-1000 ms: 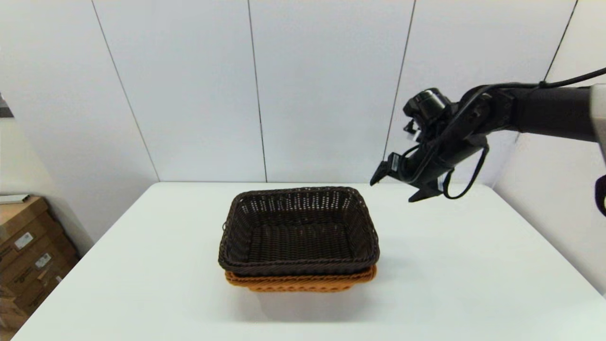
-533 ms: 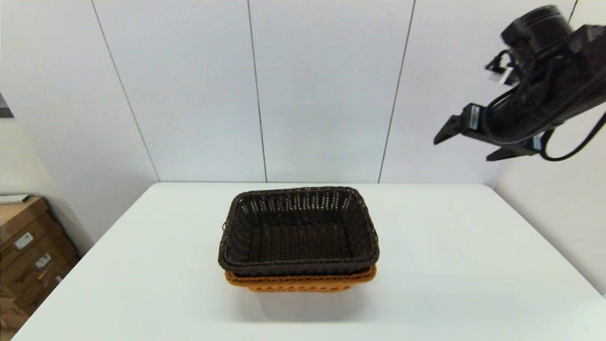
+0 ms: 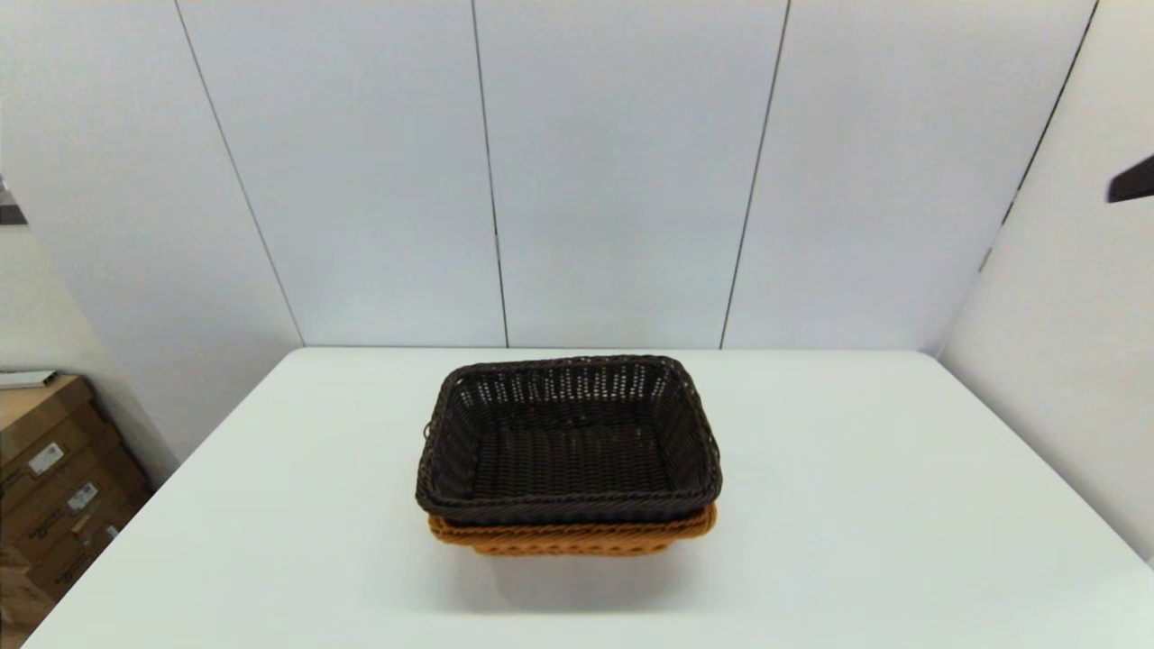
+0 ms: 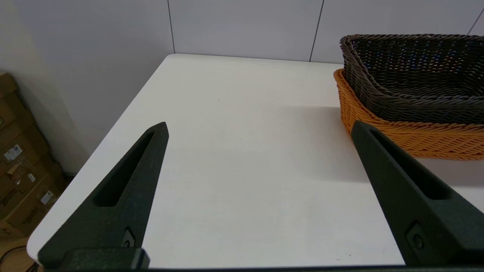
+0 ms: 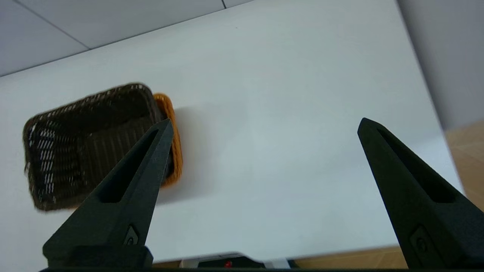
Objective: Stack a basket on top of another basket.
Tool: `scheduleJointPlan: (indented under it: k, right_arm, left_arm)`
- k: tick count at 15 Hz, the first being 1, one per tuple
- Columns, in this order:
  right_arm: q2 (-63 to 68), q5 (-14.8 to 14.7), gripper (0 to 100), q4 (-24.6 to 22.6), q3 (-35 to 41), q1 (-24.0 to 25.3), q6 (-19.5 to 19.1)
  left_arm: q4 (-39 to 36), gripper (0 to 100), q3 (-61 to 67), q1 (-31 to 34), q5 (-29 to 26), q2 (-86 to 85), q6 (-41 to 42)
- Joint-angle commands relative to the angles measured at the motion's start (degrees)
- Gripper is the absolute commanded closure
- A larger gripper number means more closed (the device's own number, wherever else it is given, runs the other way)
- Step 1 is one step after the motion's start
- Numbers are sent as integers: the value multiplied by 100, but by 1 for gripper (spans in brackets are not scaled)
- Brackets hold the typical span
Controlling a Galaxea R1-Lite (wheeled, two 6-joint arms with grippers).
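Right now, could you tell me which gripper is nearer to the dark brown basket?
Left. The left gripper is held open and level, short of the dark brown basket; the right gripper, also open, is raised high above the table.

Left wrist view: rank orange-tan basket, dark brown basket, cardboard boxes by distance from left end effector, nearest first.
1. Orange-tan woven wicker basket, on the white table beyond one finger of the open left end effector.
2. Dark brown woven wicker basket, nested in it, slightly farther.
3. Cardboard boxes, on the floor beyond the table's edge.
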Motion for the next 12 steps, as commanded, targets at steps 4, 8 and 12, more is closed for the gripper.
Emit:
scheduleJointPlan:
  k: [4,8,12]
  right_arm:
    - [-3529,-46,0,1007,1039,-16,-605]
    - [-5146,-99,0,990,2120,-306,-904]
    - [-6474,-64,0,981,2911,-895,-1335]
  left_arm:
    - [-2,0,0,0,3,7,-4]
    - [-2,0,0,0,3,7,-4]
    - [-2,0,0,0,3,7,-4]
